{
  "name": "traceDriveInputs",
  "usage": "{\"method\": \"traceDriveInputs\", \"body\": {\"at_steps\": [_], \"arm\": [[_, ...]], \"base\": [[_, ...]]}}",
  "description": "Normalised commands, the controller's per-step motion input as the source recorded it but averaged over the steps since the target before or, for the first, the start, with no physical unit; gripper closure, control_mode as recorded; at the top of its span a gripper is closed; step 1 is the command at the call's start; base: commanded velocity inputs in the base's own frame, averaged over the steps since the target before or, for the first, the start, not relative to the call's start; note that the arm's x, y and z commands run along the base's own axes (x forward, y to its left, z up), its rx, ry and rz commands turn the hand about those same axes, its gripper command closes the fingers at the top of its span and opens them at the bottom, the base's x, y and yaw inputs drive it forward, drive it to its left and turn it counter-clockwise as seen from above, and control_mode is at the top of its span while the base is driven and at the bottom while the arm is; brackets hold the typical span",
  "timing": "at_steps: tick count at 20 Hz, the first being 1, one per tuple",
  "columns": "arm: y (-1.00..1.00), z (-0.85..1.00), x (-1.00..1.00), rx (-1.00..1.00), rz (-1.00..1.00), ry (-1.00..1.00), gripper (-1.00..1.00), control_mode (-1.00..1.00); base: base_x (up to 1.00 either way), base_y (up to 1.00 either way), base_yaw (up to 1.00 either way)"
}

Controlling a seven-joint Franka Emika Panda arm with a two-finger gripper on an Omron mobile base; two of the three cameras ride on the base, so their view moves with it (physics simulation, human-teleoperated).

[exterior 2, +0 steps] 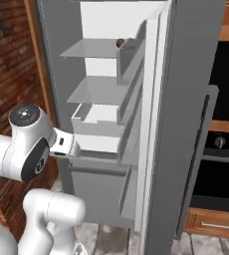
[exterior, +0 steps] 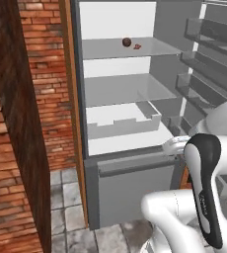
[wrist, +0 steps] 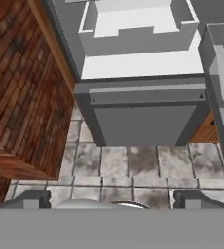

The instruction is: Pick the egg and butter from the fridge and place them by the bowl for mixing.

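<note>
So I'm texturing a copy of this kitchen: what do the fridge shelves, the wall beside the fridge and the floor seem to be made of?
The fridge shelves look like pale, slightly see-through glass or plastic: thin, flat, smooth. The wall looks like rough matte red brick, with visible mortar lines. The floor looks like grey stone tile, mottled, with darker grout. All rendered, so judged by look alone.

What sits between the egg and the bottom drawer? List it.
In the left base view, below the egg: the middle shelf, then a grey tray, then the drawer.

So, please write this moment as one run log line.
fridge: open | egg: top shelf | gripper: open, empty, facing bottom drawer
</note>
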Motion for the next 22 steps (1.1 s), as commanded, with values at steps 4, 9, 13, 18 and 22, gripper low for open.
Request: {"method": "traceDriveInputs", "body": {"at_steps": [4, 9, 13, 18, 22], "arm": [[0.0, 0.0, 0.0, 0.0, 0.0, 0.0, -1.0, 1.0], [0.0, 0.0, 0.0, 0.0, 0.0, 0.0, -1.0, 1.0], [0.0, 0.0, 0.0, 0.0, 0.0, 0.0, -1.0, 1.0], [0.0, 0.0, 0.0, 0.0, 0.0, 0.0, -1.0, 1.0], [0.0, 0.0, 0.0, 0.0, 0.0, 0.0, -1.0, 1.0]], "base": [[0.7, 0.34, -0.08], [0.81, 0.29, 0.0], [0.81, 0.26, 0.0], [0.76, 0.06, 0.0], [0.18, 0.0, 0.0]]}}
